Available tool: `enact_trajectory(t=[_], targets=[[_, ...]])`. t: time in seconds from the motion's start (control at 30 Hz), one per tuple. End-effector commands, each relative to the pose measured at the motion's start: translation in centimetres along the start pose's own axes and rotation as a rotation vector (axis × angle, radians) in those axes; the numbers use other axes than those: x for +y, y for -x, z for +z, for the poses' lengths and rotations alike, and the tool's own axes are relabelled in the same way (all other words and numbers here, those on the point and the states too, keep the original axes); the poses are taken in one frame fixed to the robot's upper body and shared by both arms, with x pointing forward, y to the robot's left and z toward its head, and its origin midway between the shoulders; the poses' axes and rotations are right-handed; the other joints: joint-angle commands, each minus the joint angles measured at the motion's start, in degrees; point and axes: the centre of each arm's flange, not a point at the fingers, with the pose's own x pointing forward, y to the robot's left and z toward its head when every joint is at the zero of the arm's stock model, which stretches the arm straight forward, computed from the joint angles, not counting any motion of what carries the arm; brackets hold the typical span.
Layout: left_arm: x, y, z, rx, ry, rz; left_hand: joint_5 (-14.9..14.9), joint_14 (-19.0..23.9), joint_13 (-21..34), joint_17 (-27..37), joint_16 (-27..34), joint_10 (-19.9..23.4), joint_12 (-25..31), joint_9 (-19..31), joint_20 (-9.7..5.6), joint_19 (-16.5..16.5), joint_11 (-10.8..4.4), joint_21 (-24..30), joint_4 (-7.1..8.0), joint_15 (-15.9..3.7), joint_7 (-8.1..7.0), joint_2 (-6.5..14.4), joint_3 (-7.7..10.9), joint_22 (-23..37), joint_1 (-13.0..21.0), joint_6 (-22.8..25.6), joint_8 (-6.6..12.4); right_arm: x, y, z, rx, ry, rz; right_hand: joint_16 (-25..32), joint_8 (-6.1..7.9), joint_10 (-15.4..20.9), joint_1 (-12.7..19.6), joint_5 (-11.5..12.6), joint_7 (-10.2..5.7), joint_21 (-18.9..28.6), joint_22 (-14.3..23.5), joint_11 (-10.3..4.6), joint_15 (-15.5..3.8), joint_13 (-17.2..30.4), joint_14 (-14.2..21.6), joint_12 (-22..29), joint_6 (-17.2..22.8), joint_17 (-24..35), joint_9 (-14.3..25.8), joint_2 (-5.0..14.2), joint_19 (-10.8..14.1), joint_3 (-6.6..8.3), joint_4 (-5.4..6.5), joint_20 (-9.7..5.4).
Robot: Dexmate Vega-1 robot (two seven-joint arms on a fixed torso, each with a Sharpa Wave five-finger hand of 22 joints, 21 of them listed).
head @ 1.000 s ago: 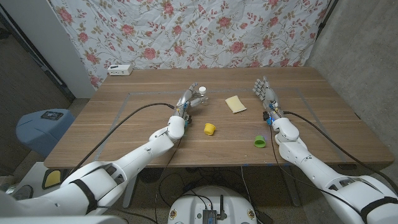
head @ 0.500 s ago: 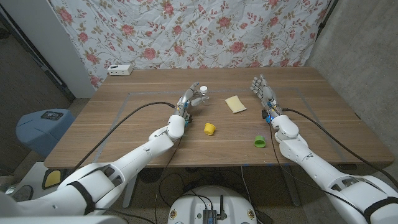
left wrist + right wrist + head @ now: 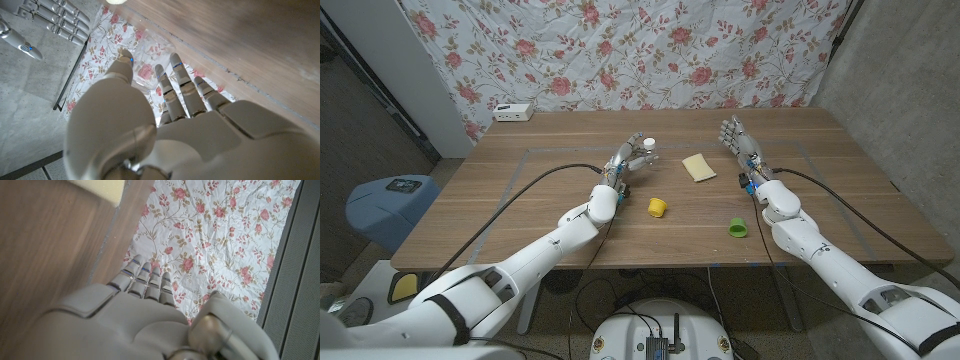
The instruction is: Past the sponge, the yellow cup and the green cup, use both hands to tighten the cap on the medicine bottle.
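Note:
The medicine bottle (image 3: 645,152), clear with a white cap, is held upright by my left hand (image 3: 624,163) just past the table's middle. In the left wrist view the thumb and fingers (image 3: 181,85) wrap the clear bottle (image 3: 146,80). My right hand (image 3: 741,140) hangs open to the bottle's right, beyond the yellow sponge (image 3: 699,167), with its fingers up and apart and nothing in it. The right hand (image 3: 150,315) also shows from behind in the right wrist view, with the sponge (image 3: 102,187) by it. A yellow cup (image 3: 658,207) and a green cup (image 3: 738,228) sit nearer the front edge.
A white box (image 3: 512,111) lies at the table's back left corner. A floral cloth (image 3: 620,50) hangs behind the table. A blue bin (image 3: 382,205) stands on the floor to the left. Cables (image 3: 545,178) trail along both arms over the wood.
My right hand has moved a little left and farther back, toward the bottle. The left hand keeps its hold on the bottle and has barely shifted.

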Motion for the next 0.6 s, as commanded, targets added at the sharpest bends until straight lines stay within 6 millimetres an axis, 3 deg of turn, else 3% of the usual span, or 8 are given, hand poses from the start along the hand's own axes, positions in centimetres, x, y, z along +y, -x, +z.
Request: enact_trajectory(t=[0.03,0.07,0.27,0.6], targets=[[0.0,0.1,0.6,-0.037,0.011,-0.002,0.12,0.71,0.28,-0.01,-0.02,0.69,0.37,0.15,-8.61,1.33,-0.14,0.55,0.13,-5.38,0.49,0.52,0.58,0.21,0.21,0.56,0.34,1.2,-0.2,1.4,0.044,0.089,0.036,-0.24,0.10,-0.10,-0.26,0.52,-0.27,0.06,0.32,0.30,0.04,0.09,-0.50,0.01,0.31,0.26,0.03,0.05,-0.20,0.39,-0.01,-3.64],[0.0,0.0,0.7,-0.038,0.013,-0.004,0.12,0.72,0.29,-0.01,-0.03,0.73,0.37,0.15,-8.50,1.62,-0.01,0.62,0.10,-5.43,0.53,0.54,0.63,0.21,0.25,0.62,0.34,1.3,-0.2,1.5,0.045,0.092,0.037,-0.25,0.10,-0.09,-0.26,0.52,-0.25,0.06,0.32,0.26,0.04,0.09,-0.53,0.02,0.30,0.26,0.03,0.06,-0.20,0.40,-0.01,-3.65],[-0.1,-0.2,1.0,-0.048,0.016,-0.009,0.10,1.01,0.34,-0.02,-0.09,0.80,0.22,0.17,-3.66,5.81,0.03,1.32,-0.15,-5.17,0.68,0.48,1.13,0.18,0.40,1.33,0.26,1.7,-0.6,2.1,0.063,0.142,0.059,-0.26,0.11,-0.07,-0.24,0.53,-0.29,0.07,0.32,0.37,0.05,0.09,-0.60,0.03,0.33,0.26,0.03,0.09,-0.19,0.45,-0.03,-3.66],[-0.3,-0.5,1.7,-0.049,0.012,-0.021,0.09,1.57,0.42,0.01,-0.02,1.04,0.20,0.19,0.82,9.36,0.51,1.49,-0.27,-4.80,1.01,0.47,1.67,0.10,0.52,2.31,0.34,2.3,-1.2,3.4,0.078,0.212,0.097,-0.24,0.10,-0.09,-0.19,0.54,-0.25,0.09,0.32,0.37,0.09,0.09,-0.61,0.04,0.31,0.25,0.03,0.07,-0.16,0.51,-0.08,-3.67]])
